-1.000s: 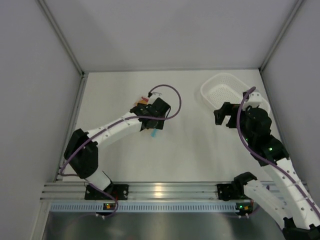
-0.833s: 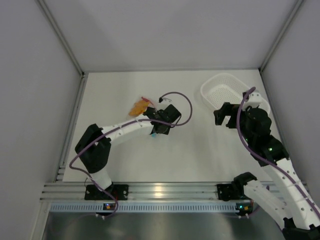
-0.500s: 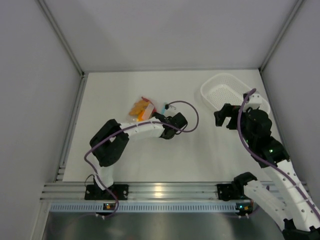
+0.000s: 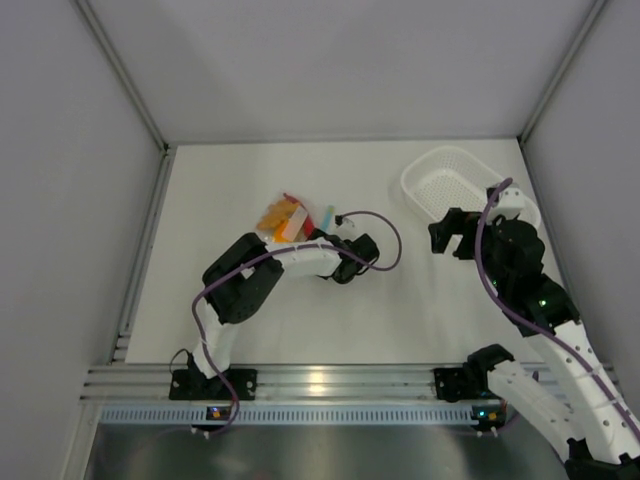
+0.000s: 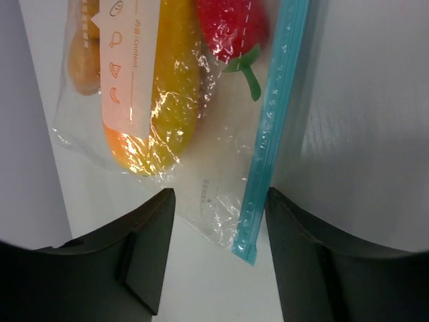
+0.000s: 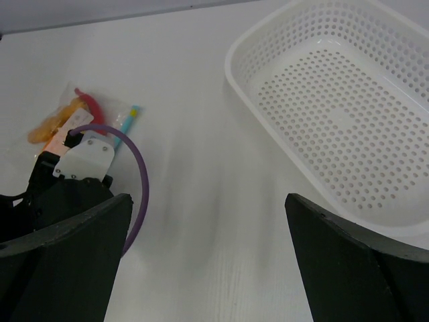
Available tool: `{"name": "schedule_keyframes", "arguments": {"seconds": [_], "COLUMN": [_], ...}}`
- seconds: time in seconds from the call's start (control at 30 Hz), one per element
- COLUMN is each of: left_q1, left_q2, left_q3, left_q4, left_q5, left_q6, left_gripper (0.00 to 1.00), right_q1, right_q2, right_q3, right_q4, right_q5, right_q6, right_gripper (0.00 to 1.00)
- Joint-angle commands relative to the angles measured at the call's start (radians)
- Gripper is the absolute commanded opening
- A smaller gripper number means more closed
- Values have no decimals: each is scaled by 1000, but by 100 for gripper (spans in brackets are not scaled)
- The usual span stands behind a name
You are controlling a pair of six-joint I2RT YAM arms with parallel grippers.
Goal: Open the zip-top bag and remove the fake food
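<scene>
The zip-top bag lies flat on the white table, clear, with a light blue zip strip along its right edge. Inside it I see a red chili, a yellow-orange wedge and an orange lumpy chunk. My left gripper is open and low over the table. The bag's near corner and the end of the strip lie between its open jaws. In the top view it sits right of the bag. My right gripper is open and empty, hovering apart; the bag also shows in its view.
A white perforated basket stands at the back right, close to my right gripper, and it fills the upper right of the right wrist view. A purple cable loops off the left wrist. Grey walls enclose the table on three sides.
My left wrist has swung right and drawn back from over the bag, with the arm folding in. The bag now lies uncovered. The right arm has not moved.
</scene>
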Motion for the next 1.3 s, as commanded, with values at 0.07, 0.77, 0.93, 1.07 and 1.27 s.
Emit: {"name": "schedule_keyframes", "arguments": {"seconds": [0.07,0.77,0.93,1.07,1.27], "left_q1": [4,19,16,16,16], "left_q2": [46,-185,-349,-443,-578], "left_q3": [7,74,76,88,102], "left_q4": [21,19,13,-2,-5], "left_q5": [16,246,361,415,639], "left_q6": [-10,102,139,166,242], "left_gripper": [52,0,0,0,0], "right_q1": [13,13,13,13,14], "right_q2": [-17,-25,-59,-102,-79], "right_q3": [2,-3,-30,-111,-154], "right_q4": [5,14,68,189,294], "right_q5": [-5,-12,-12,-155,-363], "right_q6": [-10,-17,6,-15,-4], "right_gripper": [99,99,99,99,99]}}
